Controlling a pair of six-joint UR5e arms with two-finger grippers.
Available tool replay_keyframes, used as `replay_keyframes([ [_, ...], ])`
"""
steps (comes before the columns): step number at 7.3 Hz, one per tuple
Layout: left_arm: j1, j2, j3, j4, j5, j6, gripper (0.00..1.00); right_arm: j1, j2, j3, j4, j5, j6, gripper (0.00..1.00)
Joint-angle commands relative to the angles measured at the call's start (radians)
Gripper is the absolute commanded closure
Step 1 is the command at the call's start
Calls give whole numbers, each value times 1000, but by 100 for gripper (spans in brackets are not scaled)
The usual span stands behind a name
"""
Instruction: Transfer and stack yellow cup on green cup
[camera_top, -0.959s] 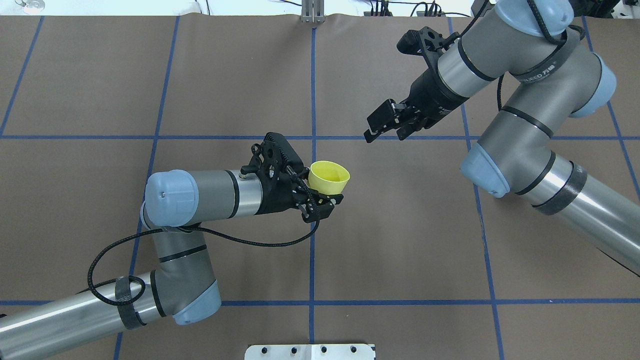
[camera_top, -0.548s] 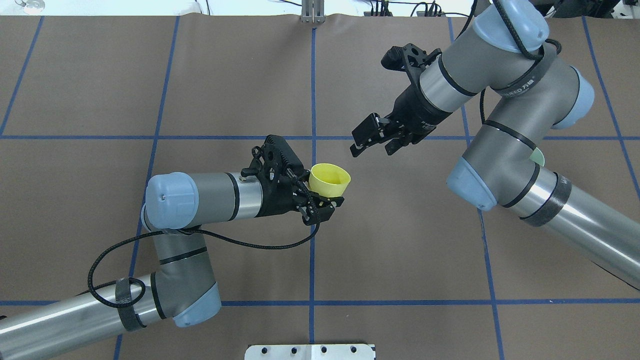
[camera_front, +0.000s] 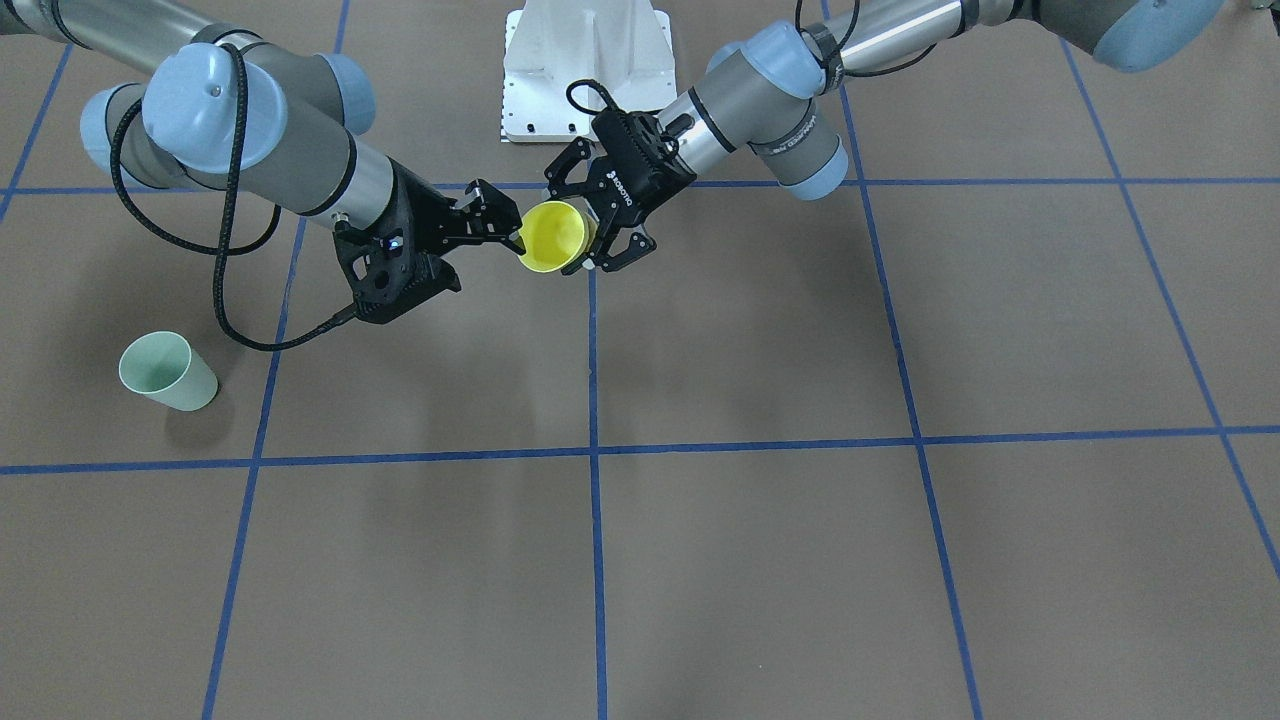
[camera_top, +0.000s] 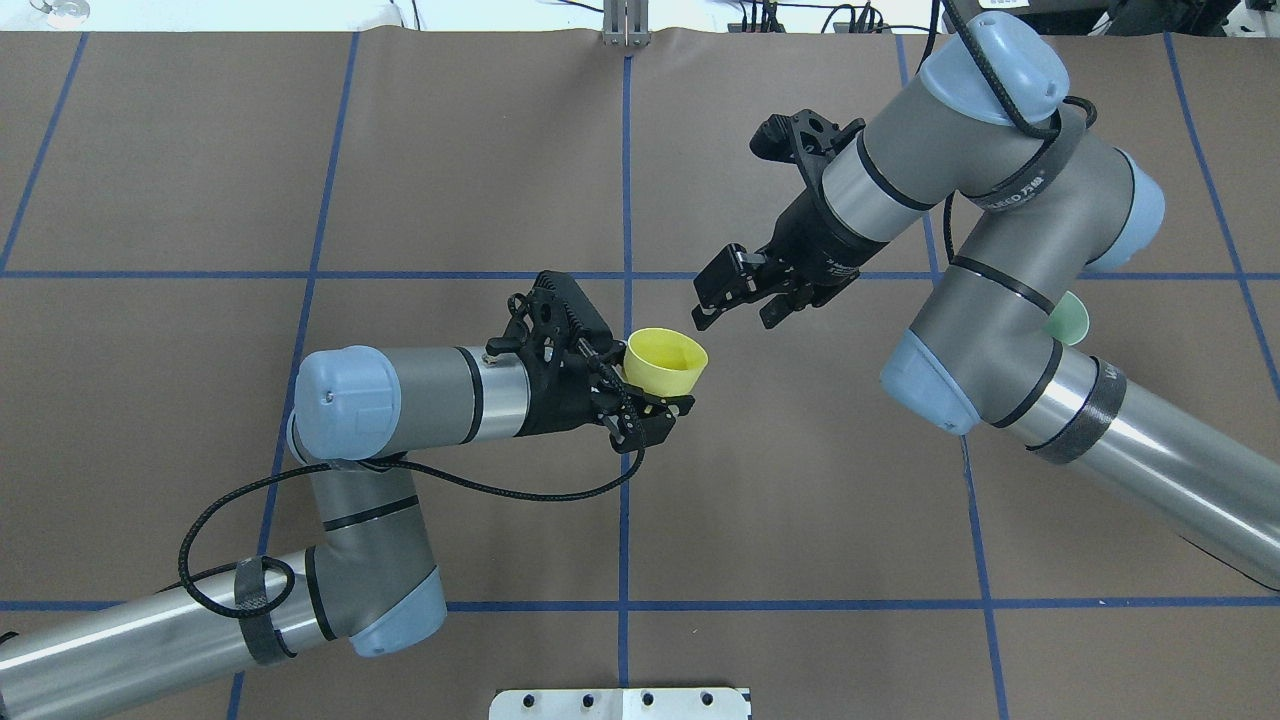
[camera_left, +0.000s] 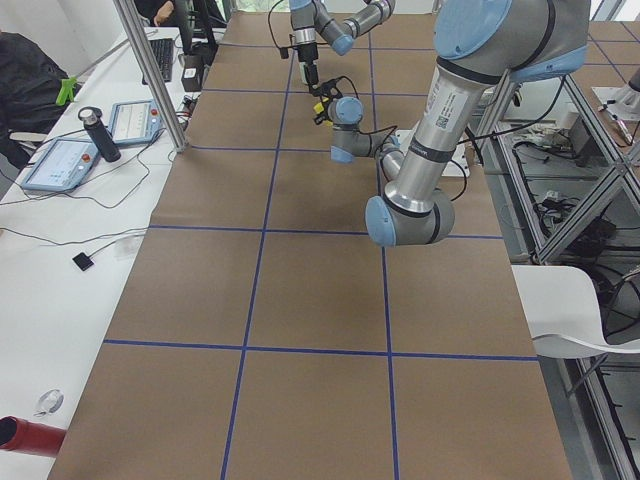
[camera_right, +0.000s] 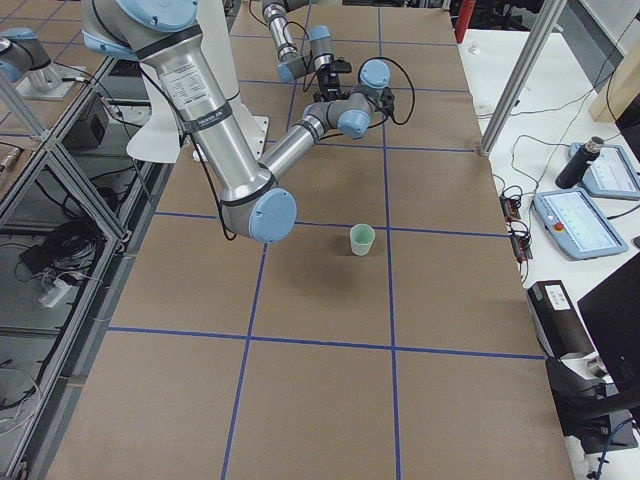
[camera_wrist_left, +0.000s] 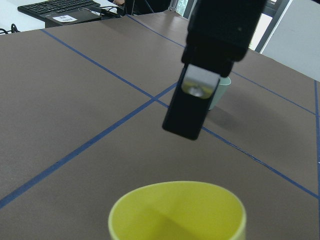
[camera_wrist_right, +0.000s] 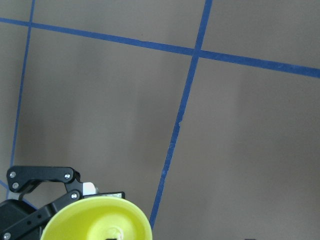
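Overhead, the left gripper (camera_top: 650, 385) is pinched on the lower wall of the yellow cup (camera_top: 667, 358). It holds the cup above the table (camera_top: 800, 480), straight out from the white base plate (camera_top: 620, 703) and slightly to the plate's right. The right gripper (camera_top: 735, 305) hangs just past the cup's rim on the side away from the plate, with its fingers spread and nothing between them. The right arm (camera_top: 1000, 300) covers most of the green cup (camera_top: 1073, 318), which sits far to the plate's right. A black cable (camera_top: 215, 560) loops off the left forearm.

From the front, the yellow cup's mouth leans away from the plate. The right gripper's tips sit at its rim, and whether they touch cannot be told. The green cup (camera_front: 168, 372) stands in the open.

From the right end, the green cup (camera_right: 362, 239) stands upright, well out from the plate. From the left end, both grippers are too small to judge.

On the left wrist camera, the yellow rim fills the bottom edge. One dark finger (camera_wrist_left: 192, 100) of the right gripper hangs beyond it and hides part of the green cup.

On the right wrist camera, the yellow cup (camera_wrist_right: 97, 220) sits in the lower left corner, with the left gripper's linkage beside it.
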Motion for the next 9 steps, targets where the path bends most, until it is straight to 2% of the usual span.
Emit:
replay_keyframes([
  [1,6,-7,1,1,2,-4,60,-1,2,-2,0,1,4,17],
  [4,16,-23,8,3,3,-6,60,-11,8,-3,3,0,13,20],
  [7,17,-28,10,3,5,-6,60,-30,8,-2,5,1,19,30],
  [8,17,-30,10,3,5,-6,60,-34,8,-2,5,3,28,34],
  [9,17,-30,10,3,3,-6,60,-40,6,0,5,3,36,46],
])
